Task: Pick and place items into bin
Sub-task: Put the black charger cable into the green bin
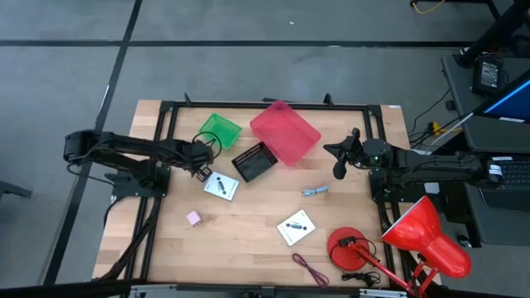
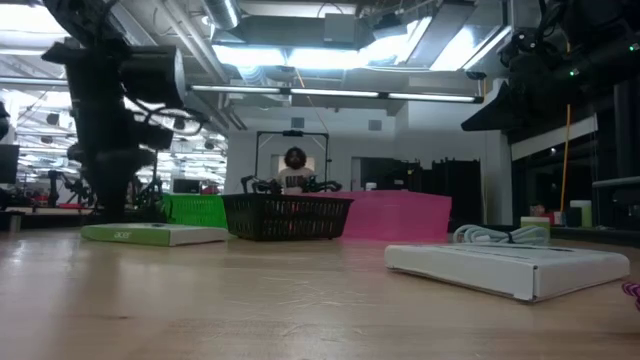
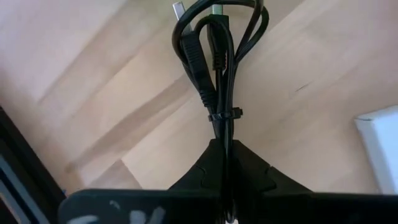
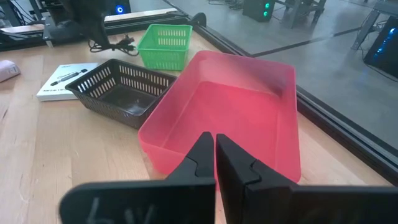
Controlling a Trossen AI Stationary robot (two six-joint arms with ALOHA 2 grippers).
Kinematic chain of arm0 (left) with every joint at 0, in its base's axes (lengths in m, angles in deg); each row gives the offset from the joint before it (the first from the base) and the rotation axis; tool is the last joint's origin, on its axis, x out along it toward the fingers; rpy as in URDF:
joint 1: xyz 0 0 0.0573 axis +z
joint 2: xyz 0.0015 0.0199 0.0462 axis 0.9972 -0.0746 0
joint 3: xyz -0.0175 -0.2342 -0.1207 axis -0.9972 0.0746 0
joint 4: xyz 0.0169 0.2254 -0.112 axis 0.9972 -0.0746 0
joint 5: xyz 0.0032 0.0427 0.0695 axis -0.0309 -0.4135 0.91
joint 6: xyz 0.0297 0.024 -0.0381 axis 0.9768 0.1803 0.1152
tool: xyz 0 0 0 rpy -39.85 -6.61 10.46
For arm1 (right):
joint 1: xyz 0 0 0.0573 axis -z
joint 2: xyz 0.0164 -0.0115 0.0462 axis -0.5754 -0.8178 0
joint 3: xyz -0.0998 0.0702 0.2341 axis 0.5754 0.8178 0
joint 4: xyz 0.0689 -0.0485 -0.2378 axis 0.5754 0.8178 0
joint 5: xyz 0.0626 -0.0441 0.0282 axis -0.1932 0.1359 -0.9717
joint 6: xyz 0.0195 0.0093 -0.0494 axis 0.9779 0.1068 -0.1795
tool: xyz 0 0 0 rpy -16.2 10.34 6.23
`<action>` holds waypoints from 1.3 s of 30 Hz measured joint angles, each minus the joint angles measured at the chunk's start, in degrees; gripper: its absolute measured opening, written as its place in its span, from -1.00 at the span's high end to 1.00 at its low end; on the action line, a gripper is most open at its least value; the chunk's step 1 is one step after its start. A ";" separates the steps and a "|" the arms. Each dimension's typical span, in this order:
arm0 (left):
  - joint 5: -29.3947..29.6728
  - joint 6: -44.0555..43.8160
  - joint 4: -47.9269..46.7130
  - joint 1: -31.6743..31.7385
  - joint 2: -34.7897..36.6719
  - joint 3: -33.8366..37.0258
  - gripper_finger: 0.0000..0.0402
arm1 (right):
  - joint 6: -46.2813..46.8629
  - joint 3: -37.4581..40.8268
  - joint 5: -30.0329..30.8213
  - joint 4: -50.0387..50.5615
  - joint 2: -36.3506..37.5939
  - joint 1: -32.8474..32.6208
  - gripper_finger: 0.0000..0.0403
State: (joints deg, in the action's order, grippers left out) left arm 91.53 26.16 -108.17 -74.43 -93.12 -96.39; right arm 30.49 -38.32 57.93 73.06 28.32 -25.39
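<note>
My left gripper (image 1: pixel 201 168) is at the table's left, between the green basket (image 1: pixel 219 130) and a white card (image 1: pixel 221 186). It is shut on a bundled black cable (image 3: pixel 214 56). My right gripper (image 1: pixel 339 171) waits shut at the right, level with the pink bin (image 1: pixel 284 132). Lying flat on the table are a second white card (image 1: pixel 296 227), a pink cube (image 1: pixel 194 218), a grey-blue piece (image 1: pixel 315 191) and a maroon cord (image 1: pixel 309 269). My left gripper pinches the cable bundle between its two fingers, just behind the tie that binds it (image 3: pixel 225 132). The fingers slant steeply down and lie along the bundle. The loops and plugs (image 3: pixel 186 25) reach out past the fingertips over the wood; whether they rest on it I cannot tell.
A black mesh basket (image 1: pixel 254 161) stands between the green basket and the pink bin. A red desk lamp (image 1: pixel 422 236) fills the near right corner. A black frame (image 1: pixel 265 105) runs along the table's edges. Bare wood lies between the two cards.
</note>
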 joint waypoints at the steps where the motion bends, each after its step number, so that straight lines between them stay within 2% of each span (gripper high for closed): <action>1: 0.08 1.06 -0.27 -0.20 1.26 0.00 0.96 | 0.00 0.00 -0.01 0.01 0.00 0.00 1.00; 11: 2.27 9.85 0.99 -0.79 14.12 -0.04 0.96 | -1.73 0.00 0.01 0.00 0.01 0.00 1.00; 14: 4.30 12.36 5.81 -0.79 16.85 -0.09 0.96 | -2.16 0.00 0.01 -0.01 0.01 0.00 1.00; 17: 3.48 17.50 12.34 -0.79 18.50 -0.11 0.96 | -2.62 0.00 0.01 -0.01 0.02 0.00 1.00; 22: 2.86 26.46 19.26 -0.11 18.81 -0.13 0.96 | -2.59 0.00 0.01 -0.01 0.02 0.00 1.00; 26: 2.80 28.89 20.23 1.74 18.26 -0.15 0.97 | -2.58 0.00 -0.01 -0.03 0.02 -0.02 1.00; 32: 2.84 30.36 20.25 6.29 16.80 -0.15 0.98 | -2.58 0.00 -0.01 -0.05 0.02 0.00 1.00; 39: 0.39 40.24 24.44 12.51 12.48 -1.10 0.98 | -2.58 0.02 -0.01 -2.09 0.02 0.00 1.00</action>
State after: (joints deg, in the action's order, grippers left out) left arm 91.91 66.40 -83.72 -61.92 -80.64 -97.49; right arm 27.91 -38.30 57.92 70.97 28.34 -25.39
